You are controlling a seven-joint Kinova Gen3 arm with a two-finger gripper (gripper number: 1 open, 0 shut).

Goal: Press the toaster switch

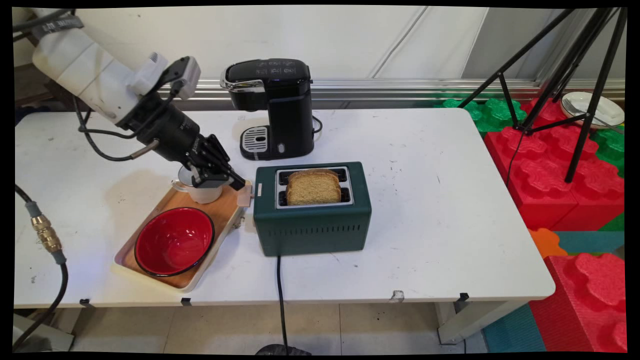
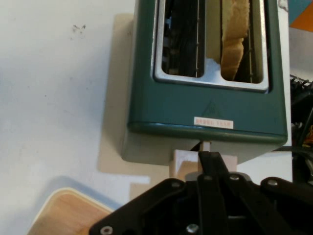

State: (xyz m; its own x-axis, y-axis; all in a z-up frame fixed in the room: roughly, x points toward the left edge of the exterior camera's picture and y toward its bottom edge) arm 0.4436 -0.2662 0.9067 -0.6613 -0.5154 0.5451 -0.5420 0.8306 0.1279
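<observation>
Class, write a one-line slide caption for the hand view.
Gripper at the lever of a green toaster holding one bread slice.

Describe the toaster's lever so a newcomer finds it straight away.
Start at the dark green toaster in the middle of the white table, with toast standing in one slot. On its end facing the wooden tray a small pale block sticks out: the lever. The gripper is right at it, and it is the toaster's only light-coloured knob.
</observation>
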